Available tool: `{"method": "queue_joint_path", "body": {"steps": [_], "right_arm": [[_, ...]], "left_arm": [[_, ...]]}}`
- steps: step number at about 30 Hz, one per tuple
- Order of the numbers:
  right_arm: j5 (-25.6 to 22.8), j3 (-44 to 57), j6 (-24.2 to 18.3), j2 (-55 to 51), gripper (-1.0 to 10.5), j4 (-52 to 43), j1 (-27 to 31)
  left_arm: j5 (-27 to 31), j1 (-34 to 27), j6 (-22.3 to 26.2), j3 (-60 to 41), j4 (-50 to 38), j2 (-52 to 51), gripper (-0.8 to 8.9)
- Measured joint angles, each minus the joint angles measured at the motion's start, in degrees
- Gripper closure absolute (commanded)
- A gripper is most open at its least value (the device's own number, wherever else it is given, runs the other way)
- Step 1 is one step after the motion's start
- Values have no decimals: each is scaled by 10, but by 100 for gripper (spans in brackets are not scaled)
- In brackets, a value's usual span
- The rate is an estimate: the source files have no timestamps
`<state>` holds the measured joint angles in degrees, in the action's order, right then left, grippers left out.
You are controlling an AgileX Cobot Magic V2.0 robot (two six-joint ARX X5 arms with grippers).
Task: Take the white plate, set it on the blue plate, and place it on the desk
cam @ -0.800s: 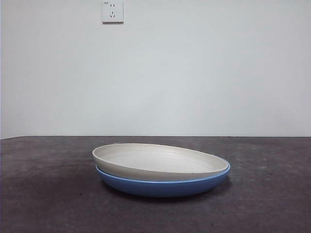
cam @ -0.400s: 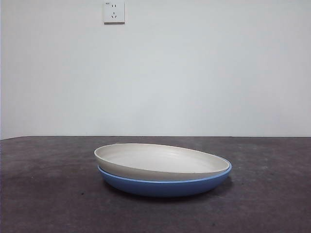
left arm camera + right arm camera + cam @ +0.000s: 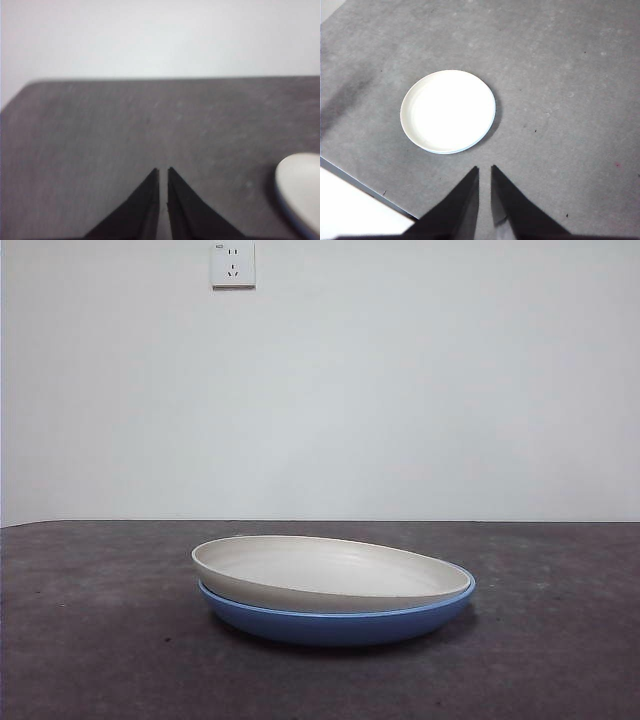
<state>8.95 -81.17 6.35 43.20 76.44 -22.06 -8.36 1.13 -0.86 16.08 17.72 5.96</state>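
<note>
The left hand (image 3: pixel 163 172) hangs over bare counter (image 3: pixel 125 125), jaws nearly together and grasping nothing, the white plate (image 3: pixel 300 187) just off to its side. That white plate (image 3: pixel 330 573) sits slightly tilted inside the blue plate (image 3: pixel 335 622) mid-counter. The right hand (image 3: pixel 485 170) looks down from high above the stack, jaws nearly closed and empty.

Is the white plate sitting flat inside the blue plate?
No, in the front view the white plate lies tilted on the blue plate, its left rim raised higher than its right.
</note>
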Motion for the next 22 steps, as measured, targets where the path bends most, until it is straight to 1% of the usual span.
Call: {"method": "queue_joint_path", "body": {"steps": [5,10,15,22], "right_arm": [[0,0,0,0,911,0,0],[0,0,0,0,911,0,0],[0,0,0,0,911,0,0],[0,0,0,0,911,0,0]], "left_arm": [[7,-14,-7,-74,-26,-35,787],[32,-19,-13,-125,-53,-57,787],[36,-19,-16,-141,-75,-57,787],[40,-19,-16,-143,-76,-57,787]]}}
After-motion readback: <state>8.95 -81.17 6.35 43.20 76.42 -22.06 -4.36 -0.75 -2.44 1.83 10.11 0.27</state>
